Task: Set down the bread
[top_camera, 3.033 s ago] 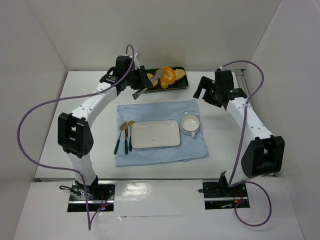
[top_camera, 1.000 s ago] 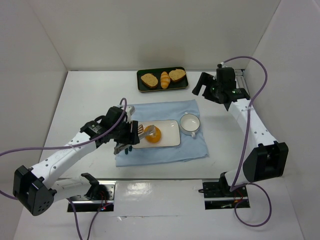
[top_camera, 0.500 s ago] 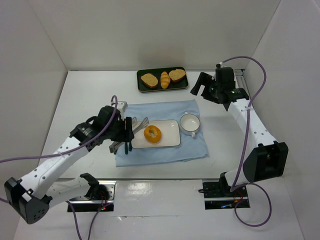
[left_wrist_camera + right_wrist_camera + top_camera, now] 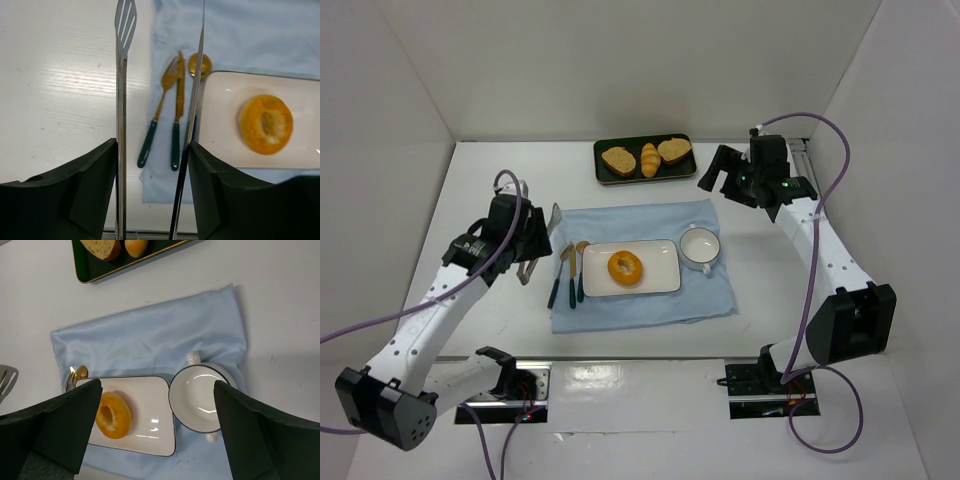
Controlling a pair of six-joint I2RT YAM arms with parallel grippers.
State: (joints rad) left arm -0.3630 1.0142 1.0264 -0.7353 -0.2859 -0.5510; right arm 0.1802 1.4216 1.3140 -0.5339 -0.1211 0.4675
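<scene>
The bread, a glossy orange-golden ring, lies about in the middle of the white rectangular plate. It also shows in the left wrist view and the right wrist view. My left gripper is left of the plate, over the bare table by the cloth's edge. It holds metal tongs, whose arms stand spread and empty. My right gripper hovers open and empty at the back right, above the cup.
A blue cloth lies under the plate. A fork, knife and spoon lie left of the plate. A dark tray at the back holds two toast slices and a small roll. White walls enclose the table.
The bread came from the back tray to the plate in the tongs and was let go. My left gripper then drew back left with the tongs. The right arm barely moved.
</scene>
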